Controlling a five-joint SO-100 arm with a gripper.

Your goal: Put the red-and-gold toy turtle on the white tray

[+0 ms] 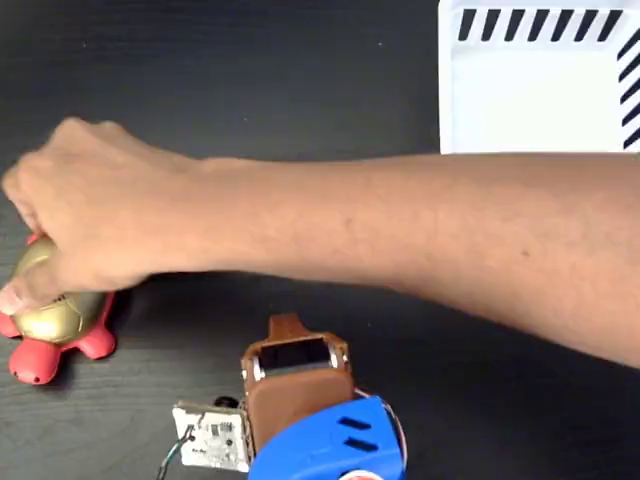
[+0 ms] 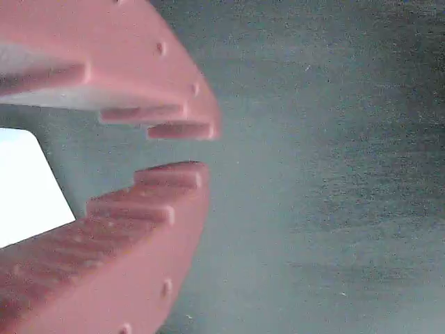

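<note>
The red-and-gold toy turtle (image 1: 58, 322) sits on the dark table at the far left of the fixed view. Its gold shell is partly covered by a person's hand (image 1: 90, 215), which rests on it; the red head and legs stick out below. The white tray (image 1: 530, 95) with black diagonal stripes lies at the top right, far from the turtle. My gripper (image 1: 288, 326) is at the bottom centre, folded back over the arm and well to the right of the turtle. In the wrist view its red toothed fingers (image 2: 174, 188) are nearly together, holding nothing.
The person's forearm (image 1: 450, 240) stretches across the table from the right edge to the turtle, passing between my arm and the tray. My arm's blue base (image 1: 335, 445) and a small circuit board (image 1: 212, 437) sit at the bottom edge. A white patch (image 2: 28, 191) shows behind the fingers.
</note>
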